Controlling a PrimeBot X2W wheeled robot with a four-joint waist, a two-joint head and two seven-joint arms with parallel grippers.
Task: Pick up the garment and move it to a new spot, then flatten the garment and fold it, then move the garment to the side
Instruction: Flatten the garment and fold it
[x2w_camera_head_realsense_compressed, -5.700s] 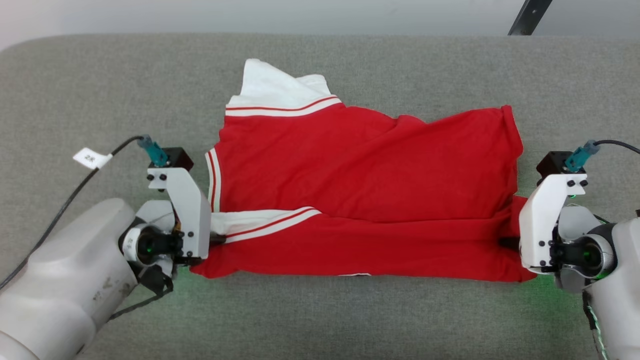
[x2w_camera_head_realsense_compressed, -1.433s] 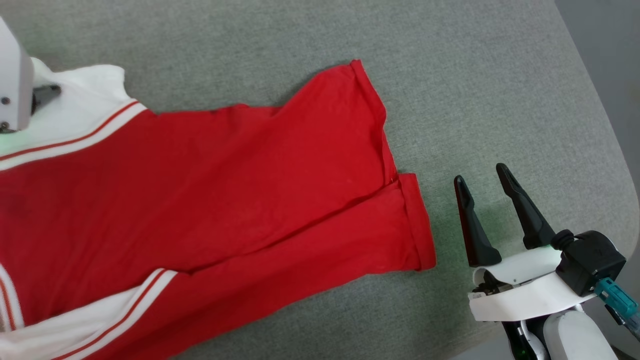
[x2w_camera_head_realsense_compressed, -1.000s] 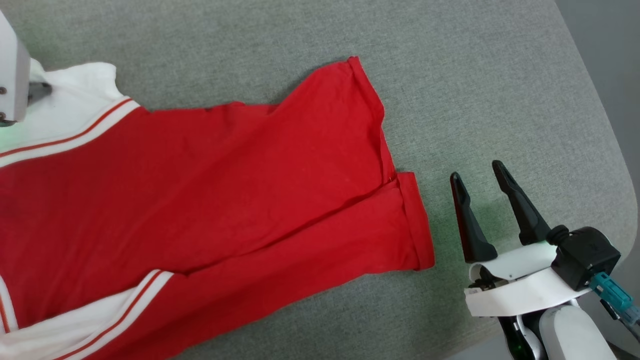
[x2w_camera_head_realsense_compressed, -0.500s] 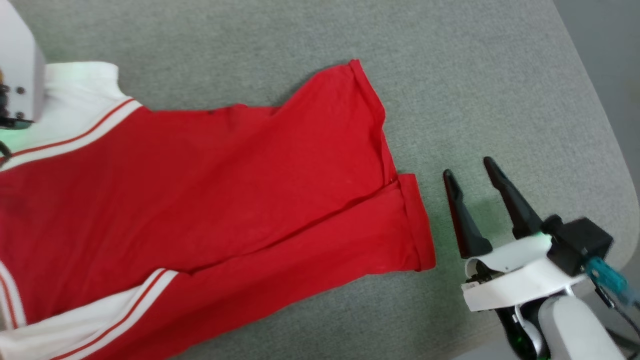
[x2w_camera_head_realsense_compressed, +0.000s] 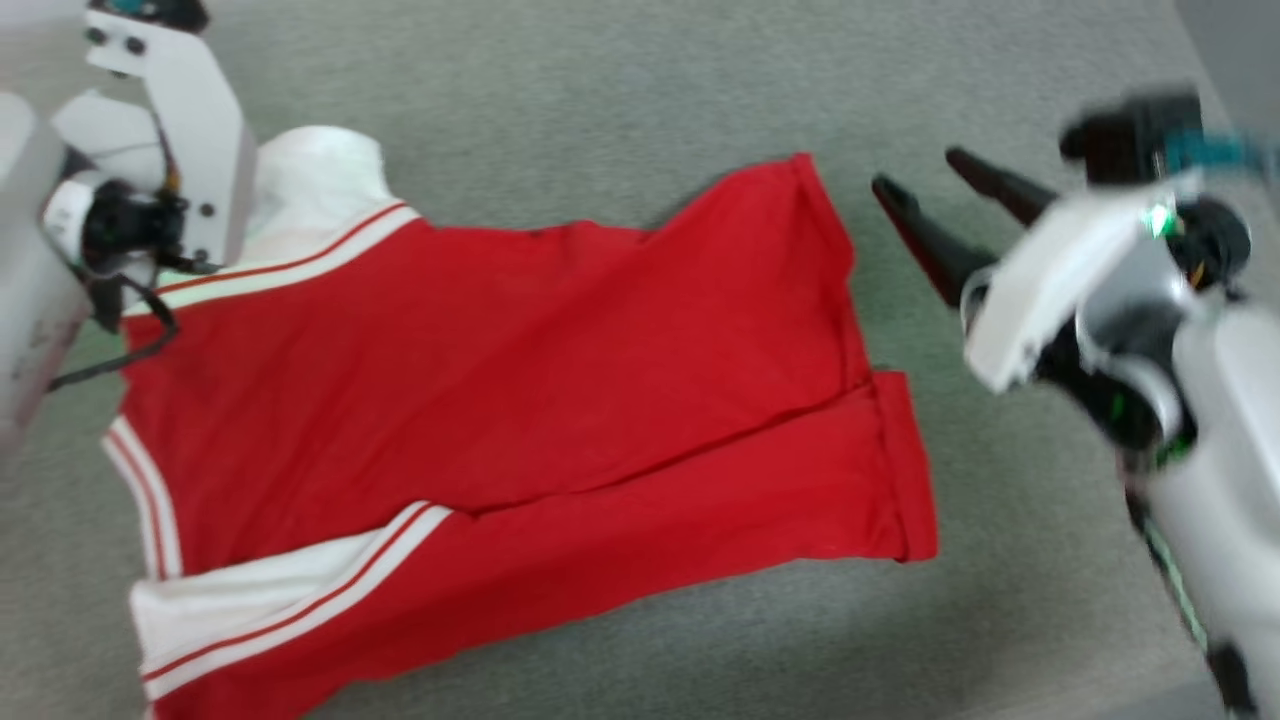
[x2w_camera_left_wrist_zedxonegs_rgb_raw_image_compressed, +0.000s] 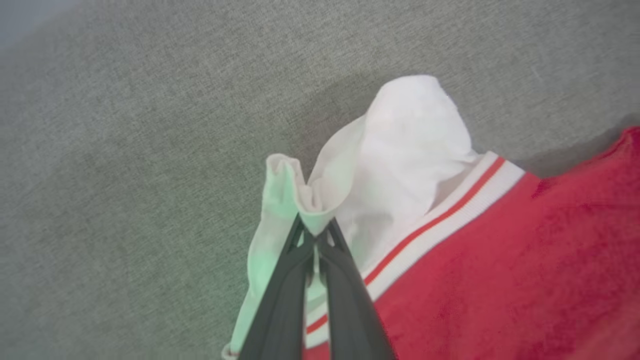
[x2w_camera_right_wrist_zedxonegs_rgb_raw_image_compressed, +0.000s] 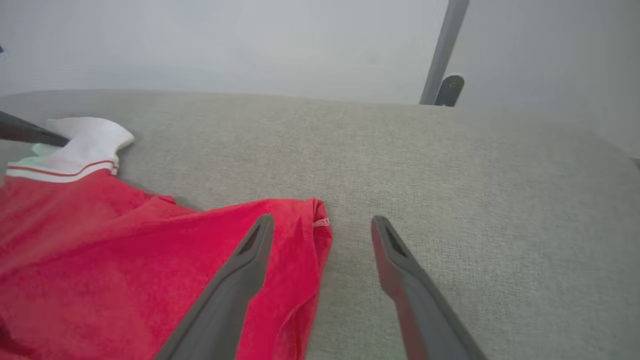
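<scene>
At the far left, the left gripper (x2w_camera_left_wrist_zedxonegs_rgb_raw_image_compressed: 315, 234) is clenched on a bunched fold of the white sleeve (x2w_camera_left_wrist_zedxonegs_rgb_raw_image_compressed: 400, 150) of the garment (x2w_camera_head_realsense_compressed: 520, 380), which lies spread across the middle of the grey padded surface (x2w_camera_head_realsense_compressed: 600, 90). Its near long edge is already turned over, so one lengthwise fold looks done. At the far right the right gripper (x2w_camera_head_realsense_compressed: 915, 168), jaws parted and holding nothing, hovers just beside the far hem corner (x2w_camera_head_realsense_compressed: 805, 170) — by my reading, folding the far side, any crosswise fold and the move aside are left.
</scene>
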